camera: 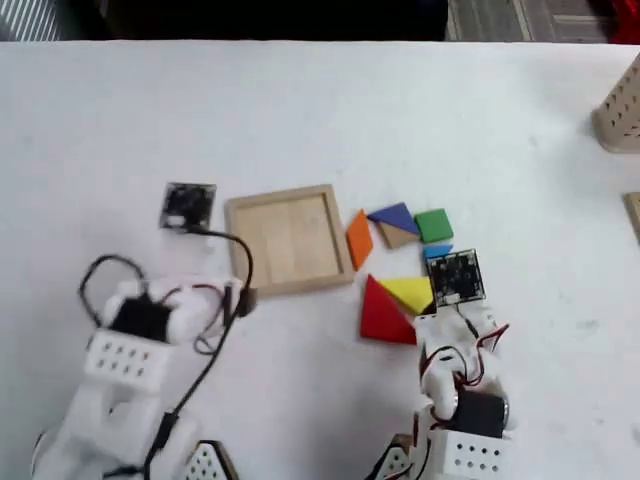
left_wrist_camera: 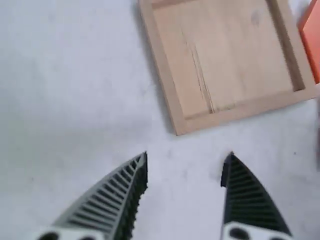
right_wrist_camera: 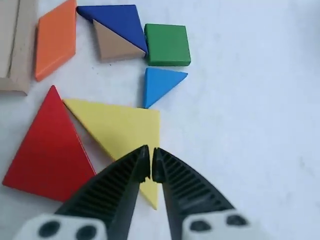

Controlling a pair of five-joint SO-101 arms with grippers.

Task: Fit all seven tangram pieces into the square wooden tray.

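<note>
A square wooden tray (camera: 290,240) lies near the middle of the white table (camera: 300,100), with all seven tangram pieces on the table along the tray's edge nearest the right arm. An orange parallelogram (right_wrist_camera: 56,37) lies just beside that edge. Next to it, a dark blue triangle (right_wrist_camera: 117,22) and a tan wooden triangle (right_wrist_camera: 112,45) touch along one side, and a green square (right_wrist_camera: 167,45) sits just beside them. A small light blue triangle (right_wrist_camera: 160,84) lies toward the table's front edge from the square, its tip meeting a large yellow triangle (right_wrist_camera: 120,125). A large red triangle (right_wrist_camera: 50,150) lies with one corner close to the yellow one, on the tray's side of it.

The right gripper (right_wrist_camera: 151,164) is over the yellow triangle, its ribbed black claw pressed almost together and pinching nothing. The left gripper (left_wrist_camera: 187,165) is over bare table just off a tray corner, on the far side from the pieces, its claw spread wide.
</note>
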